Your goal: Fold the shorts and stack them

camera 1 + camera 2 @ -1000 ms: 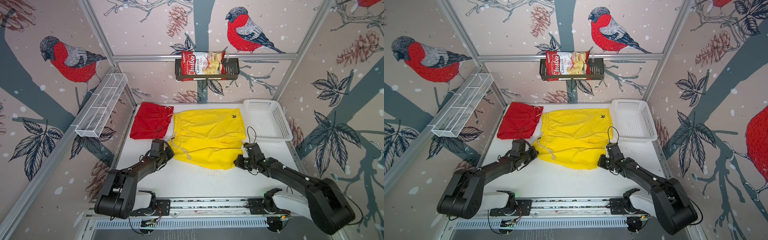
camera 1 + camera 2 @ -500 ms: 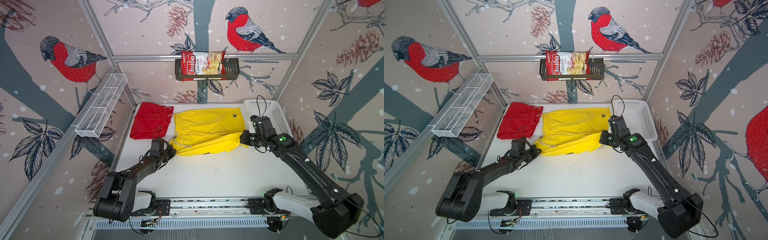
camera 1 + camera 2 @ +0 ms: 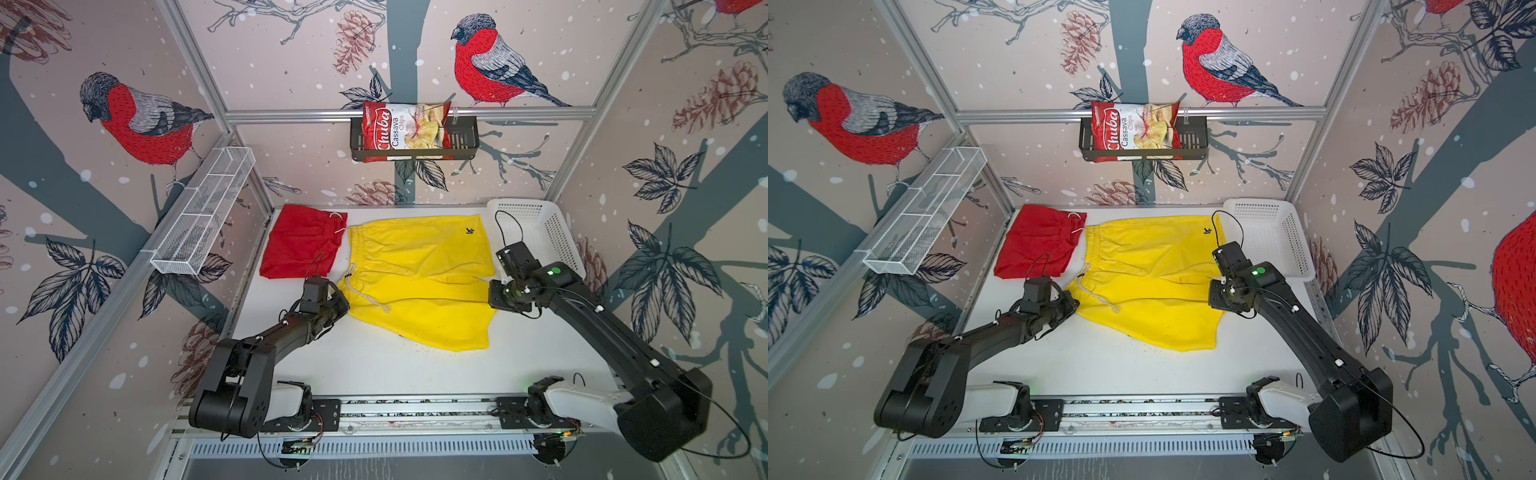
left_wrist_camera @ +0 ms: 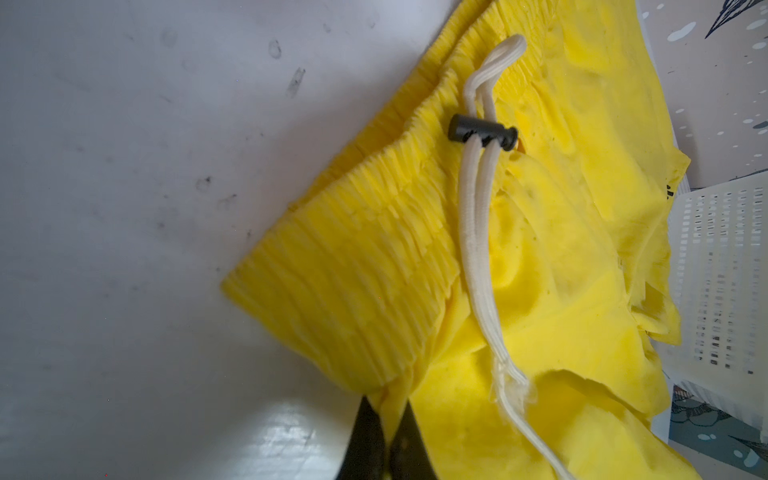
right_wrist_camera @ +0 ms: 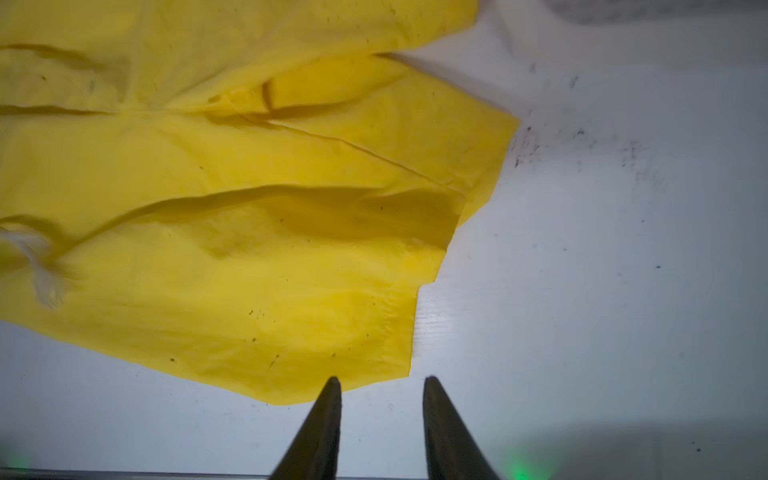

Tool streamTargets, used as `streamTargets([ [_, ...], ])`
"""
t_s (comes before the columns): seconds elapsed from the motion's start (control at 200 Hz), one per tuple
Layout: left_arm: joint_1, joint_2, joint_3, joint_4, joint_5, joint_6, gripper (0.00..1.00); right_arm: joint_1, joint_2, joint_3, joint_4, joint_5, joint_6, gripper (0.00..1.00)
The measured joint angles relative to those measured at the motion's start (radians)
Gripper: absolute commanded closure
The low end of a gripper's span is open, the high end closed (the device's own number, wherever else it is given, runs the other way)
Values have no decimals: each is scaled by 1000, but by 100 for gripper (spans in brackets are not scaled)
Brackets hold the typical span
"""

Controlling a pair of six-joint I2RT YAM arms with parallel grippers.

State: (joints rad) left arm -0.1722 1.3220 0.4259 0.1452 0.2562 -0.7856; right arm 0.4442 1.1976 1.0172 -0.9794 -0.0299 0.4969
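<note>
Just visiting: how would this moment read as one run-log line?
left gripper: shut on bright yellow fabric shorts, waistband corner | right gripper: open, empty | plain red fabric shorts: lying free

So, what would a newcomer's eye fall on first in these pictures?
Bright yellow shorts lie mid-table, with red shorts beside them at the back left. The left end effector pinches them near the waistband. A red chips bag sits in a rack high at the back.
</note>
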Motion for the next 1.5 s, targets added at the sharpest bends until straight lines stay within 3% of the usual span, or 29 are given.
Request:
streamTargets([
  [0.16,0,-1,0,-5,-18,1,100,28,-4,-198,106,-114,20,42],
  [0.435,0,17,6,-7,-20,2,100,95,-28,-453,280,-244,119,35],
  [0.5,0,21,6,-7,-20,2,100,101,-25,-489,329,-267,140,47],
  [0.565,0,21,6,-7,-20,1,100,105,-18,-509,383,-294,163,76],
  [0.635,0,20,6,-8,-20,1,100,112,-6,-513,422,-297,174,91],
  [0.715,0,14,6,-8,-20,1,100,111,-25,-473,418,-279,188,98],
  [0.86,0,5,3,-9,-21,1,100,80,-62,-248,346,-181,153,99],
  [1.026,0,-5,0,-8,-1,0,100,56,-38,97,148,-12,77,99],
  [1.131,0,-10,-5,0,-7,-1,100,56,-23,229,43,82,48,99],
  [1.196,1,-10,-8,-4,-19,0,100,53,-22,254,9,125,26,99],
  [1.356,0,-12,-8,-8,-21,0,100,62,5,185,-13,105,1,94],
  [1.451,0,-16,-8,-12,-21,0,100,68,23,119,-16,93,3,84],
  [1.501,0,-19,-8,-16,-21,0,100,71,21,89,-13,77,4,72],
])
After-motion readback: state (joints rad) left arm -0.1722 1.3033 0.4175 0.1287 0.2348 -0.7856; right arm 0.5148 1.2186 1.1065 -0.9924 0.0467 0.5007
